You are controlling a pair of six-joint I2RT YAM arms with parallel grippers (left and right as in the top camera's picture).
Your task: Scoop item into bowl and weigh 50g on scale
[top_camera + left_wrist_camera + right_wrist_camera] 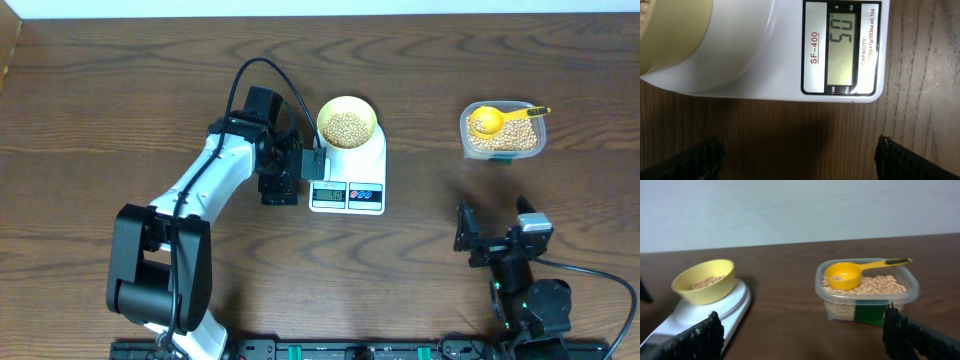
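The pale yellow-green bowl (347, 122) holds beige beans (347, 127) and sits on the white scale (348, 172). In the left wrist view the scale (775, 55) has a display (841, 47) that reads 50. My left gripper (281, 186) is open and empty, just left of the scale's display end; its fingertips frame bare table (799, 160). My right gripper (488, 245) is open and empty near the front right; the right wrist view (802, 340) looks at the bowl (704, 281) and the tub.
A clear plastic tub (503, 130) of beans stands at the back right, with a yellow scoop (490, 120) resting in it. It also shows in the right wrist view (867, 287) with the scoop (843, 274).
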